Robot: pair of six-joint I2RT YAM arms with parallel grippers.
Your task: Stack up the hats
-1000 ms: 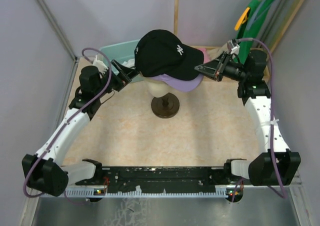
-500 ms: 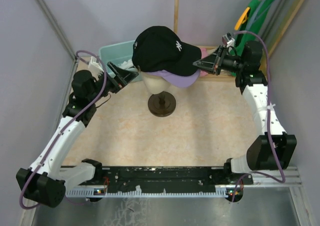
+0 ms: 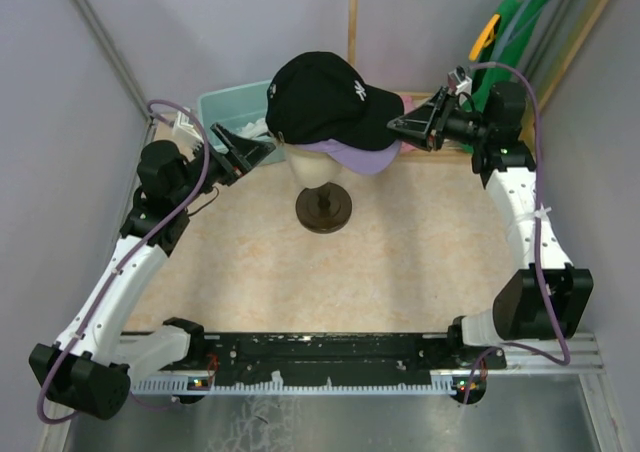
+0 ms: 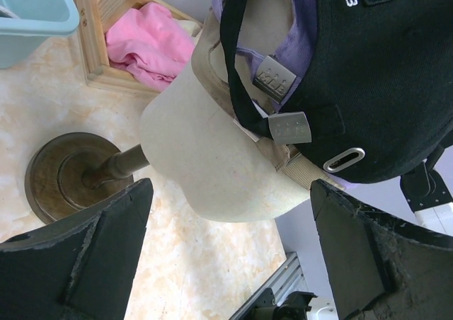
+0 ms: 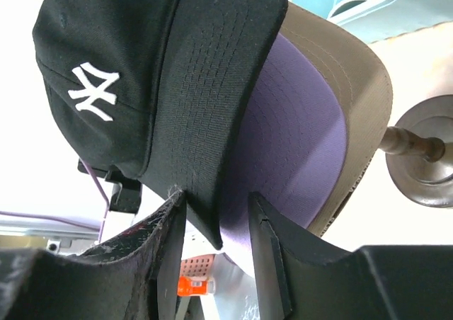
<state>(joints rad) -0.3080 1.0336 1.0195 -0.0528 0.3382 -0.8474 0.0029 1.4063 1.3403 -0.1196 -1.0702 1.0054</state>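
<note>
Three hats sit stacked on a mannequin head (image 3: 316, 172): the black cap (image 3: 320, 97) with a white logo on top, the purple cap (image 3: 362, 160) under it, and the tan cap (image 5: 362, 86) lowest. My right gripper (image 3: 398, 127) is open at the brim tips. The black brim (image 5: 205, 100) and purple brim (image 5: 297, 122) reach in between its fingers, with a gap on the purple side. At the back of the head, my left gripper (image 3: 255, 150) stands wide open, clear of the cap straps (image 4: 287, 125), holding nothing.
The head stands on a dark round base (image 3: 323, 210) at the back middle of the table. A teal bin (image 3: 232, 107) is behind my left gripper. A pink cloth (image 4: 148, 44) lies inside a wooden frame (image 4: 88, 30). Green and yellow hangers (image 3: 510, 27) stand at the back right.
My right gripper's jaws have opened off the brims. The mannequin with the hats shifted slightly left, then settled. My left arm drew back to the left with its jaws wide.
</note>
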